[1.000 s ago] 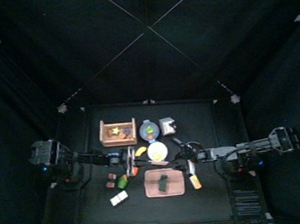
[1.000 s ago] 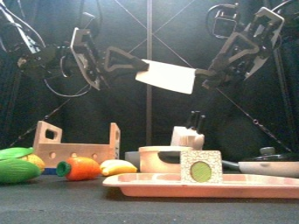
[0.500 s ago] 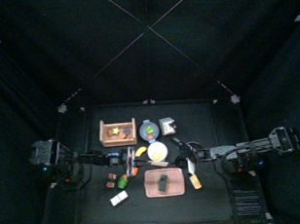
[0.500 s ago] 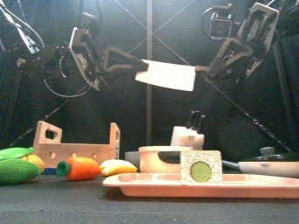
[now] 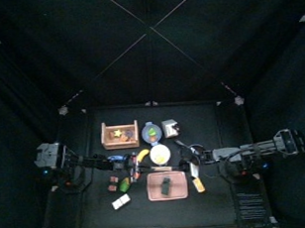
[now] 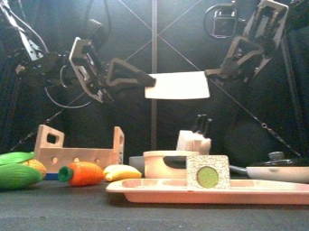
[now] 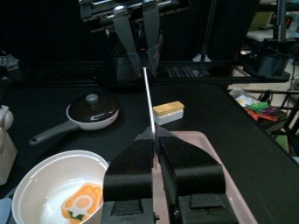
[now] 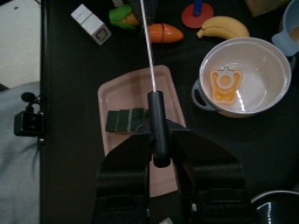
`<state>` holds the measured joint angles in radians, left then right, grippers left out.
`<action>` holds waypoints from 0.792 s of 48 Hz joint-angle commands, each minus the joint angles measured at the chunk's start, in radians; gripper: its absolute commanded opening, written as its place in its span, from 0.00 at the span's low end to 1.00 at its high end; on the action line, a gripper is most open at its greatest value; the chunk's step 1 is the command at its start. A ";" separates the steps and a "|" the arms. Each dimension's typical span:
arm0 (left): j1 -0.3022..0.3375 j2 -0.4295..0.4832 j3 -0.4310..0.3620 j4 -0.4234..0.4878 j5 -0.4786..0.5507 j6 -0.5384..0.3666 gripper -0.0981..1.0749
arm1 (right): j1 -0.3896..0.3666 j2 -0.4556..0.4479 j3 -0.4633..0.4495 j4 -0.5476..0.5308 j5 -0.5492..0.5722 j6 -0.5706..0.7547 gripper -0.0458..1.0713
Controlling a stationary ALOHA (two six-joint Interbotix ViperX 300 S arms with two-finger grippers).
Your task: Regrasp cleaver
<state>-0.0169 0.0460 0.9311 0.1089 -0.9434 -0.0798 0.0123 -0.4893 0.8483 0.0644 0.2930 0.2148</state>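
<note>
Steel-bladed cleaver [image 6: 178, 87] pinched by both my fingers, left [image 6: 126, 74] and right [image 6: 218, 71]; a careless release drops it.

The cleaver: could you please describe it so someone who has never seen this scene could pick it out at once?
Look above the black table, between the two arms. The cleaver hangs level, black handle in the jaws of the right gripper, blade in those of the left gripper. It alone is held in the air, a broad pale blade; the rest lies on the table.
</note>
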 commanded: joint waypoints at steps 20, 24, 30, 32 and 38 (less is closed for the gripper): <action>-0.009 -0.014 -0.018 0.000 -0.003 0.003 0.40 | -0.018 0.020 -0.071 -0.080 0.084 0.005 0.49; -0.008 -0.017 -0.021 0.000 -0.003 0.005 0.40 | -0.028 0.021 -0.118 -0.114 0.173 0.005 0.50; -0.002 -0.015 -0.023 0.002 -0.005 0.005 0.40 | -0.023 0.032 -0.158 -0.137 0.249 0.008 0.50; 0.000 -0.014 -0.025 0.000 -0.005 0.005 0.40 | -0.020 0.035 -0.160 -0.132 0.238 0.008 0.50; 0.000 -0.009 -0.026 0.000 -0.003 0.005 0.40 | 0.000 0.035 -0.135 -0.118 0.179 0.025 0.50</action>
<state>-0.0123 0.0445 0.9235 0.1058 -0.9419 -0.0752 0.0046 -0.4449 0.7194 -0.0568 0.5139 0.2224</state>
